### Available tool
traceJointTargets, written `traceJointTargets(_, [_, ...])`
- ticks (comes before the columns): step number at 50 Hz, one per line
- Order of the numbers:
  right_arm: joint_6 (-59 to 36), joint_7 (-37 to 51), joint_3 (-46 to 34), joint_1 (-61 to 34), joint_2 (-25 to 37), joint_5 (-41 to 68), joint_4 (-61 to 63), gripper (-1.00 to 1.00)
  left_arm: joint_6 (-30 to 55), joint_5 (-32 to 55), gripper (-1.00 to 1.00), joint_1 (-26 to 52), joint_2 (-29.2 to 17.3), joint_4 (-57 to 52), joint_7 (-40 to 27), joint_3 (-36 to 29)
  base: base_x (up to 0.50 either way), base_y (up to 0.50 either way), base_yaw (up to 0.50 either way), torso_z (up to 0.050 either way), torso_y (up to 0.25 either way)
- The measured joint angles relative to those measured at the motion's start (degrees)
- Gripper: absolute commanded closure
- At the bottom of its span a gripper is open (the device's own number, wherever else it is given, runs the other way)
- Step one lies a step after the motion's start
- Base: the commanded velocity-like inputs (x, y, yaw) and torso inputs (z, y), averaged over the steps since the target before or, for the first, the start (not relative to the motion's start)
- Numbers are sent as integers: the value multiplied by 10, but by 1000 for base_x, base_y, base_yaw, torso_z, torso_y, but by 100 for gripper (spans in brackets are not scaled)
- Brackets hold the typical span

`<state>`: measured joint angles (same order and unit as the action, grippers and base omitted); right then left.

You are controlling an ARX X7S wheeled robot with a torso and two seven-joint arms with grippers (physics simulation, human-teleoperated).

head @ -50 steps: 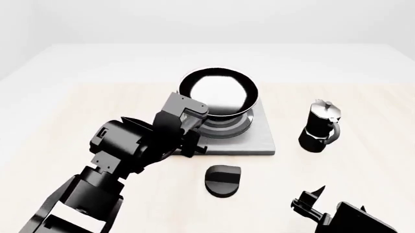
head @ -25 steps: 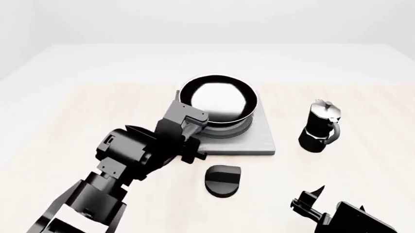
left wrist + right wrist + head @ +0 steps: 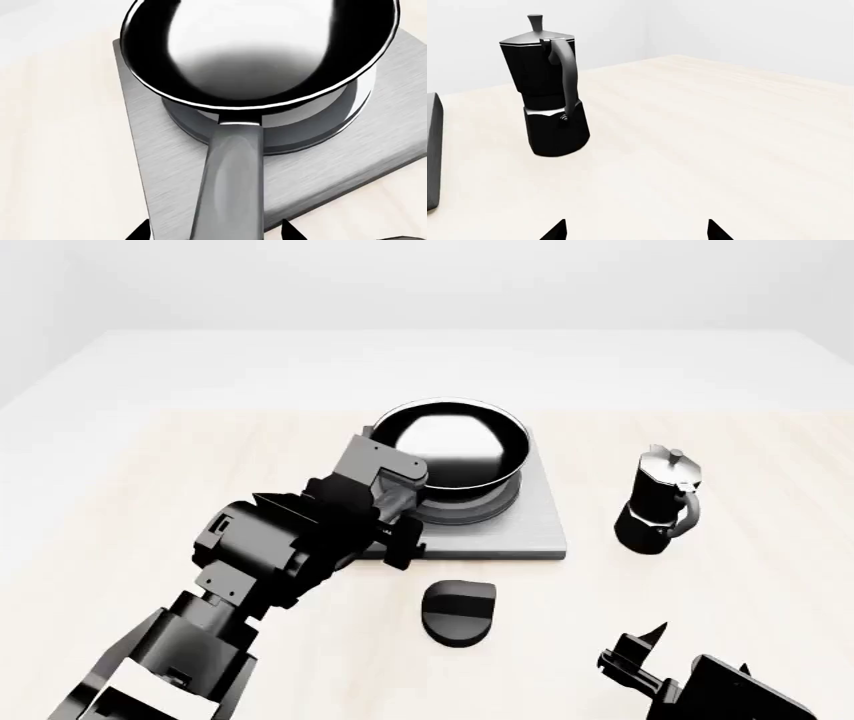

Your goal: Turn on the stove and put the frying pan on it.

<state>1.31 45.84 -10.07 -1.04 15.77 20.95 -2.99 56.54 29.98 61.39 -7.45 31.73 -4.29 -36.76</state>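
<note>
The frying pan [image 3: 454, 445], black with a glossy inside, sits on the raised rings of the grey stove plate [image 3: 531, 535]. Its long handle points toward my left arm. In the left wrist view the pan [image 3: 253, 50] rests on the rings above the plate [image 3: 157, 170]. My left gripper [image 3: 213, 231] is open, with its fingertips on either side of the handle and a gap on each side. In the head view the left gripper [image 3: 398, 508] is at the plate's near left edge. The round black knob [image 3: 458, 612] lies in front of the plate. My right gripper [image 3: 641, 650] is open and empty.
A black moka pot [image 3: 658, 502] stands right of the stove and ahead of the right gripper [image 3: 636, 231]; it also shows in the right wrist view [image 3: 547, 90]. The stove plate's edge [image 3: 432, 150] shows there too. The light wooden table extends all around.
The pan has come down and toward me, from tilted above the rings to level on them. My left arm drew back slightly with it. The right arm has not moved.
</note>
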Motion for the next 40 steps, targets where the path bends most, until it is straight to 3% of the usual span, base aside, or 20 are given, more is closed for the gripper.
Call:
traceJointTargets(11, [0, 1, -1, 0, 1, 1, 0, -100, 27, 21, -100, 10, -30, -81, 3, 16, 0, 0, 0, 0, 0])
traceJointTargets(26, [0, 1, -3, -1, 2, 4, -2, -100, 25, 68, -100, -23, -71, -224, -23, 91, 0, 0, 0, 0, 0])
traceJointTargets(40, [2, 5, -5, 0, 3, 2, 0, -100, -121, 31, -100, -153, -103, -363, -89, 153, 0, 0, 0, 0, 0])
